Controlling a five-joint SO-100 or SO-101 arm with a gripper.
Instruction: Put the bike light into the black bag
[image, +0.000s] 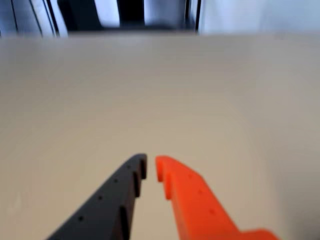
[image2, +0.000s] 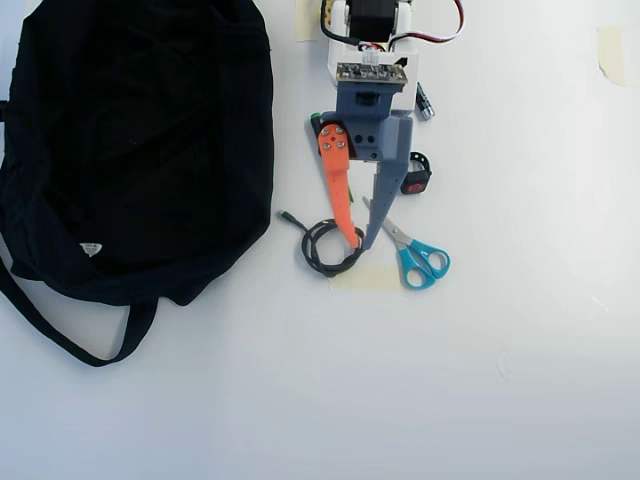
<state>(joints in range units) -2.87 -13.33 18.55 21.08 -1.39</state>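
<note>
The bike light (image2: 415, 183), small and black with a red lens and a loop strap, lies on the white table just right of my gripper's grey finger. The black bag (image2: 130, 140) lies floppy at the left, with a white label and a long strap. My gripper (image2: 358, 242) points down the overhead view, its orange and grey fingertips nearly touching above a coiled black cable (image2: 322, 250). It holds nothing. The wrist view shows only the gripper (image: 151, 167) over bare table; the light and the bag are out of that view.
Teal-handled scissors (image2: 415, 256) lie right of the fingertips. A small black-and-silver cylinder (image2: 424, 103) sits by the arm's base (image2: 368, 30). A tape strip (image2: 366, 277) is stuck below the cable, another tape piece (image2: 610, 52) at the top right.
</note>
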